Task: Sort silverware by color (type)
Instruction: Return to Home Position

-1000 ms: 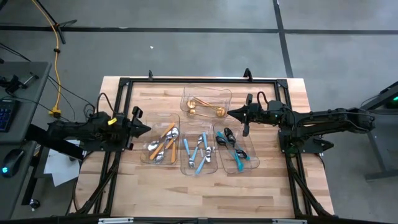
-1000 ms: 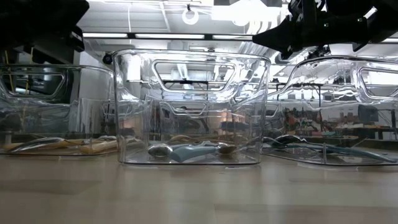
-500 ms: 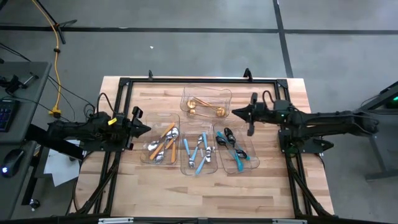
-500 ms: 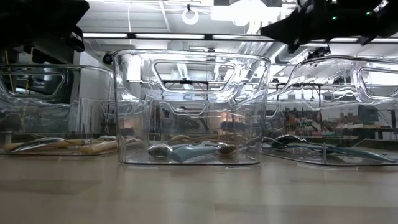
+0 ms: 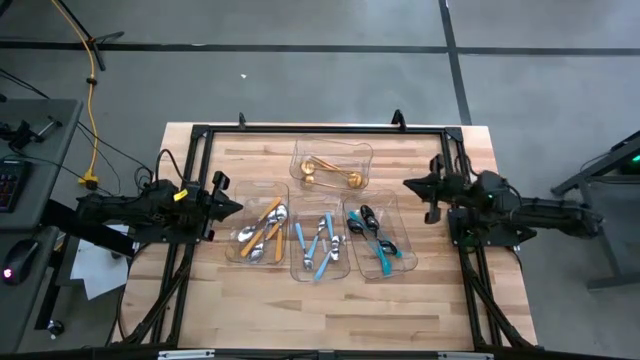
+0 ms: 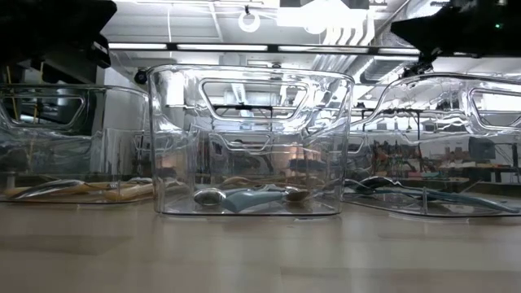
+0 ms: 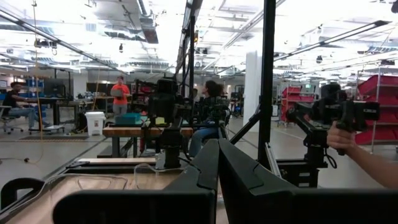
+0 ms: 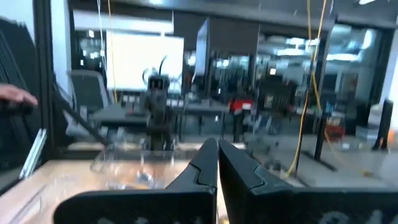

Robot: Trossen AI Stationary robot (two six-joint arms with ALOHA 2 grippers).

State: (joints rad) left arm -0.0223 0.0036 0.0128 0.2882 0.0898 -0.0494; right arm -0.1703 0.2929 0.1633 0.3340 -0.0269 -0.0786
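Your high camera looks straight down on the whole wooden table. Your low camera sits at tabletop height, close against the middle clear tray, facing into the room; these two views share that tray. Each wrist camera looks forward past its pressed-together fingers, left gripper and right gripper, across the table.

No text, label, brand or number can be read anywhere.
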